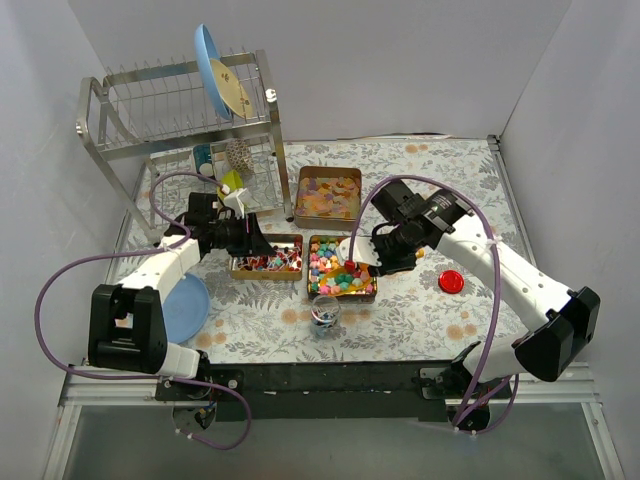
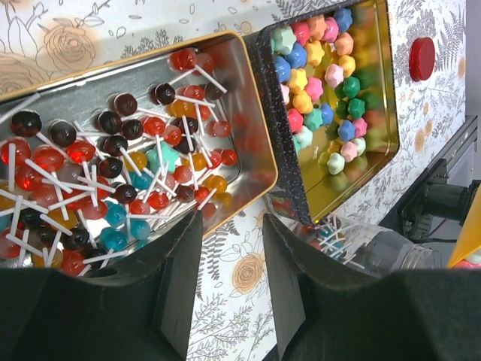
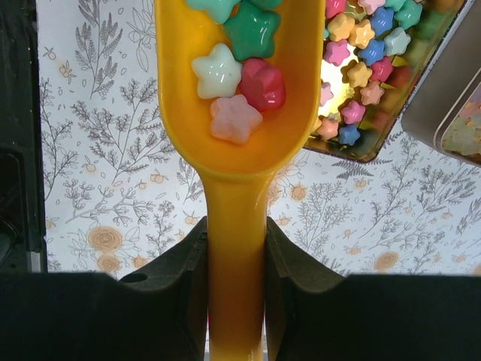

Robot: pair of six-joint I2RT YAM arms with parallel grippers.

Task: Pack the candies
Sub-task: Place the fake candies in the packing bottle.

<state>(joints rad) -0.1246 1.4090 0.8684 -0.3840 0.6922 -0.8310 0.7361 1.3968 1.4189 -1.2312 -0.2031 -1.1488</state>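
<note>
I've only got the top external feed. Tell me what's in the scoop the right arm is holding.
Observer: The right wrist view shows the scoop carrying star-shaped candies. At least five are in view: white, pink, red and green.
Operator: Confirm the grip on it.
Observer: The right gripper has its jaws closed on the scoop's handle, one on each side.
Operator: Now report the left arm.
Observer: The left gripper has its jaws apart with nothing between them, at the corner of the tin of lollipops.
</note>
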